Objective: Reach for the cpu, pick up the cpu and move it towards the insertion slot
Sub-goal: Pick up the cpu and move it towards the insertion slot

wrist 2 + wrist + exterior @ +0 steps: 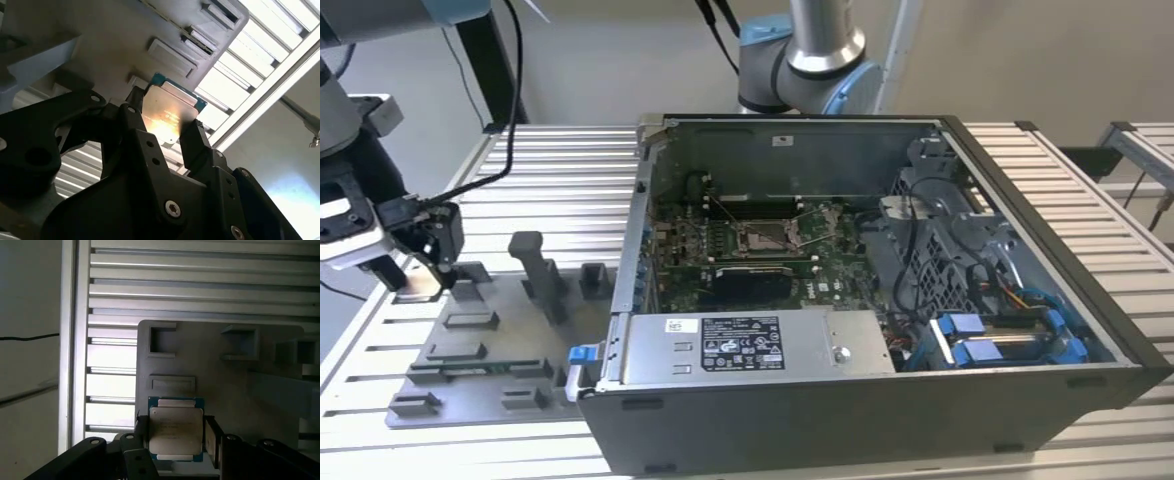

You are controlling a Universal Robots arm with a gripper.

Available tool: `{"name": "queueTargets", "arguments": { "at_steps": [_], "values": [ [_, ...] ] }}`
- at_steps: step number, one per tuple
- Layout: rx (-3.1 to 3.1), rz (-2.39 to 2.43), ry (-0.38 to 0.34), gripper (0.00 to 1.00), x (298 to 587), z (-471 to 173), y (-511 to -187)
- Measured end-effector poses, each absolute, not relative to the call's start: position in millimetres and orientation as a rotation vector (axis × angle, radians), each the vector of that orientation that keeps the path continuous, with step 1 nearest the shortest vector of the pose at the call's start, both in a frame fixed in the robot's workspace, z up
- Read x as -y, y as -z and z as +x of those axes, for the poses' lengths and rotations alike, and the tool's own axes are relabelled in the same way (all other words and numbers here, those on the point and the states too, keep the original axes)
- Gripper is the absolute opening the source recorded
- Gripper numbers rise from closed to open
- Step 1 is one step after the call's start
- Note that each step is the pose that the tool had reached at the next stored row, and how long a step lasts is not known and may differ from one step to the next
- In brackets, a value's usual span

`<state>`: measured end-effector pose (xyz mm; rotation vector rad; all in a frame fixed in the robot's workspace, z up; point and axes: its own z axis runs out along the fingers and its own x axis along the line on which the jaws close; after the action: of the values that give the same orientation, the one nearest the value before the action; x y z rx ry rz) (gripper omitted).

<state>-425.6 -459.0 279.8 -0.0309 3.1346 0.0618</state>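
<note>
The cpu (176,429), a small square chip with a silvery top and thin greenish-tan edge, sits between my two black fingers in both wrist views. My gripper (176,440) is shut on the cpu (167,111), one finger against each opposite side. In the exterior view the gripper (416,283) hangs at the far left, just over the grey fixture plate (480,350). The chip does not touch the plate. The insertion slot (765,237), a square socket with a shiny metal frame, lies on the motherboard inside the open computer case (854,400), near the exterior view's middle.
Grey fixture blocks (534,270) stand upright on the plate between the gripper and the case wall. A second arm's base (807,60) rises behind the case. Cables and blue drive bays (1001,340) fill the case's right part. Slatted aluminium table (560,170) surrounds everything.
</note>
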Motion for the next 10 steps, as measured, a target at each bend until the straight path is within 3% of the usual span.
{"name": "queueTargets", "arguments": {
  "at_steps": [10],
  "values": [
    [-3.135,-0.031,-0.062,0.00,459,-426,-305]
  ]
}}
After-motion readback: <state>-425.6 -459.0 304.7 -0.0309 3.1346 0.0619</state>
